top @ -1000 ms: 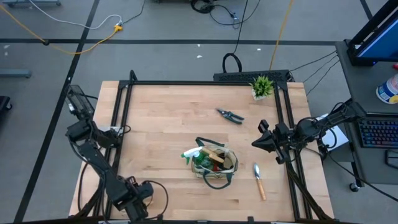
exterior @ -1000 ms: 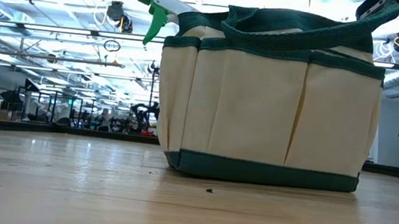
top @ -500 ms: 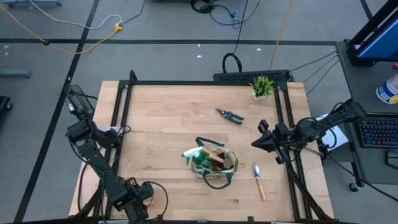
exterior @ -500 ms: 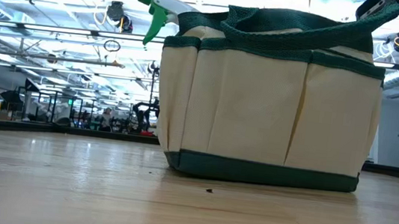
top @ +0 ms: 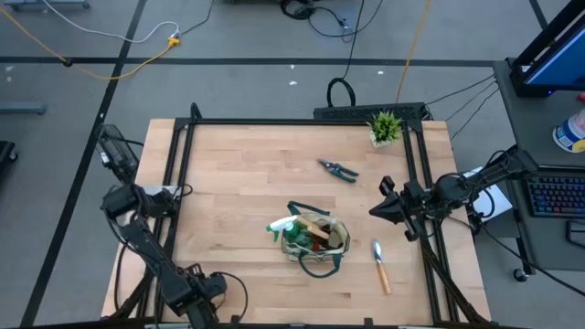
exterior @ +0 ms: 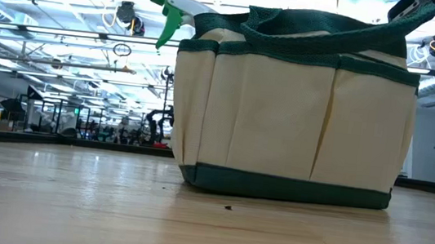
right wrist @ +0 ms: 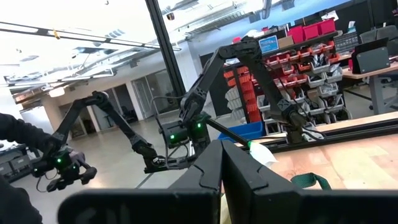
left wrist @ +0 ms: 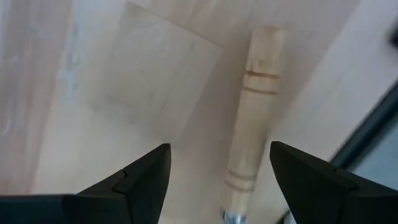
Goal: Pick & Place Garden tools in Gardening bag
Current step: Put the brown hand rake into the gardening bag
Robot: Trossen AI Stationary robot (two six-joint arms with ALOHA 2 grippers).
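Right, gardening bag [top: 315,242] sits near table centre, spray bottle [top: 280,227] poking out at its 9 o'clock. Trowel [top: 380,265] lies on wood at bag's 3 o'clock, shears [top: 339,169] at 12. L gripper [left wrist: 217,186] at 7 o'clock corner, fingers apart over wooden handle [left wrist: 254,112], gripping nothing. R gripper [top: 377,208] at 3 o'clock edge, closed, empty.

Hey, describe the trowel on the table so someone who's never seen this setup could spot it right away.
Start at the gardening bag, the beige tote with green trim near the table's front middle. Just to its right, toward the right arm's side, the trowel lies flat on the bare wood, apart from the bag. It has a shiny metal blade and a pale wooden handle, unlike the dark pruning shears farther back.
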